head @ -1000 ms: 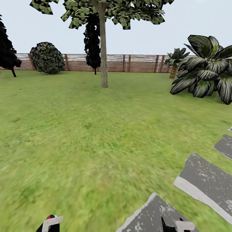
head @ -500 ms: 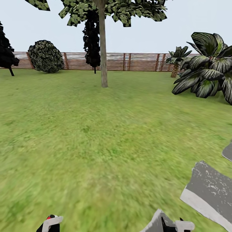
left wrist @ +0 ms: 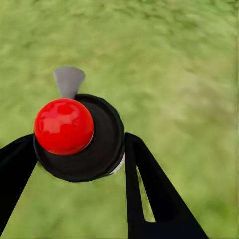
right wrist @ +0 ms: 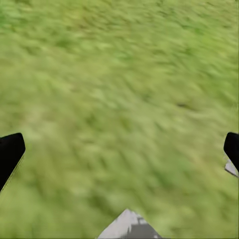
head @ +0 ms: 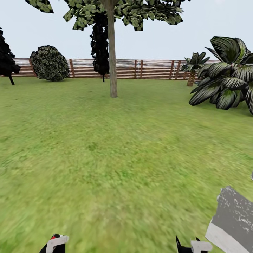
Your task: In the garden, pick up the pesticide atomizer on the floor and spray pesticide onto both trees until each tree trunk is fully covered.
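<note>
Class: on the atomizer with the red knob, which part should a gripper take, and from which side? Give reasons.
Take the atomizer by its round black body, not the red knob, with the jaws on opposite flanks, coming from the side away from the grey nozzle. That probably leaves the nozzle unblocked. The left gripper holds it so.

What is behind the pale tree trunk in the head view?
Behind the tree trunk stands a near-black column-shaped tree, then the slatted wooden fence. The trunk covers a strip of both, so that strip cannot be seen.
</note>
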### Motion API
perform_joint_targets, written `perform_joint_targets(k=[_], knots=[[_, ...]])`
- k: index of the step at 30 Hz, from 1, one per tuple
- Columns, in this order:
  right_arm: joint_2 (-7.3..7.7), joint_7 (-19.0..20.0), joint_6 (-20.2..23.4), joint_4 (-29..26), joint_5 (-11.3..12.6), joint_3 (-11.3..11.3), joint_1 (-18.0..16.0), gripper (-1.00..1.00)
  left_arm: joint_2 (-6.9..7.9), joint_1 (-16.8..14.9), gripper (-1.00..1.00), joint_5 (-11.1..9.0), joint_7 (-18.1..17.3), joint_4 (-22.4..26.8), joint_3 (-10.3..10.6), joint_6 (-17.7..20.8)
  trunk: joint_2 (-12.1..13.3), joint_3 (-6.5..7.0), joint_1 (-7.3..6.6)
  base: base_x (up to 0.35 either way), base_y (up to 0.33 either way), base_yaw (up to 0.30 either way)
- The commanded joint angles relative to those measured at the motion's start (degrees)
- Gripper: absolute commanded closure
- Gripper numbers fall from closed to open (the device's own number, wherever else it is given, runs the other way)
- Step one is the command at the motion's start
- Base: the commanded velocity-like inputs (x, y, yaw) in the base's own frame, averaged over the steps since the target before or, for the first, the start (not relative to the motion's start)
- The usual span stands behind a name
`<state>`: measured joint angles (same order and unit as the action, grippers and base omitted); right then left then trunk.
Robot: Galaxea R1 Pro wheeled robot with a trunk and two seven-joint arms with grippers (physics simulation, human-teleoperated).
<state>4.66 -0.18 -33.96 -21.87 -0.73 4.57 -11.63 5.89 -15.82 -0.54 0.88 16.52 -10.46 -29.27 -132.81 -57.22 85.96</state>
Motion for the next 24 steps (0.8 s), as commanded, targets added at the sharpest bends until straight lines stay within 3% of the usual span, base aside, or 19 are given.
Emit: perform_joint_targets(k=[1, 24], knots=[[0.00, 0.0, 0.0, 0.0, 0.0, 0.0, 0.0, -1.00, 0.00, 0.0, 1.00, 0.0, 0.0, 0.0, 0.0, 0.0, 0.0, 0.00, 0.00, 0.338, 0.000, 0.000], [-0.24, 0.0, -0.1, -0.2, 0.0, 0.0, 0.0, -1.00, 0.00, 0.0, 1.00, 0.0, 0.0, 0.0, 0.0, 0.0, 0.0, 0.00, 0.00, 0.338, 0.000, 0.000]])
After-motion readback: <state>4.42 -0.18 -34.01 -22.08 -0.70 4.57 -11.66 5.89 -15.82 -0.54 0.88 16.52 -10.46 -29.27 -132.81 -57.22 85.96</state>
